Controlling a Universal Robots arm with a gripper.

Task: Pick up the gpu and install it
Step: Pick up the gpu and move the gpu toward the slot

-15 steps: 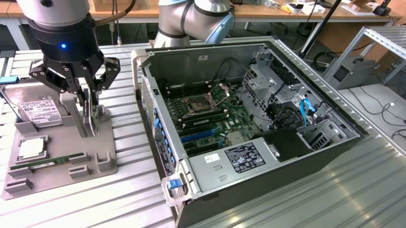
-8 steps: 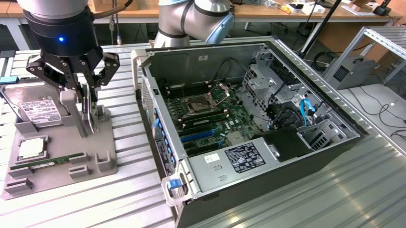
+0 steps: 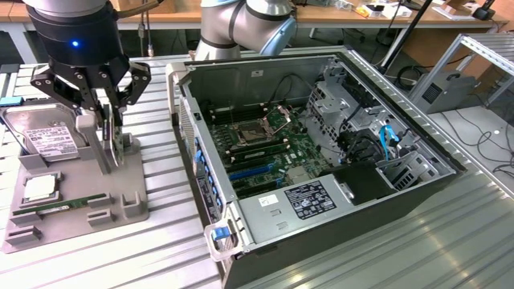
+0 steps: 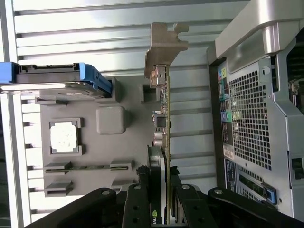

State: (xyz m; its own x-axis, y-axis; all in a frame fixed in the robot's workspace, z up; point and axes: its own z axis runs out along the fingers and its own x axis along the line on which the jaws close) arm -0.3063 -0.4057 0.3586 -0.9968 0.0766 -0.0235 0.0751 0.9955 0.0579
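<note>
The gpu (image 3: pixel 110 147) is a thin black card with a silvery end bracket, standing on edge over the grey holder tray (image 3: pixel 132 180) at the exterior view's left. My gripper (image 3: pixel 107 117) comes down on it from above. In the wrist view the gpu (image 4: pixel 164 118) runs edge-on away from my gripper (image 4: pixel 159 175), whose black fingers (image 4: pixel 141 190) press against both faces of the card. The bracket (image 4: pixel 164 47) points away from me. I cannot tell whether the card's lower edge is resting in the tray's slot or is just above it.
The tray also holds a hard drive (image 3: pixel 48 135), a CPU (image 3: pixel 40 189) and a green memory stick (image 3: pixel 64 205). The open computer case (image 3: pixel 449 174) lies to the exterior view's right, motherboard (image 3: pixel 273 144) exposed with blue slots (image 3: pixel 249 171). Its perforated rear panel (image 4: pixel 251 118) is beside the card.
</note>
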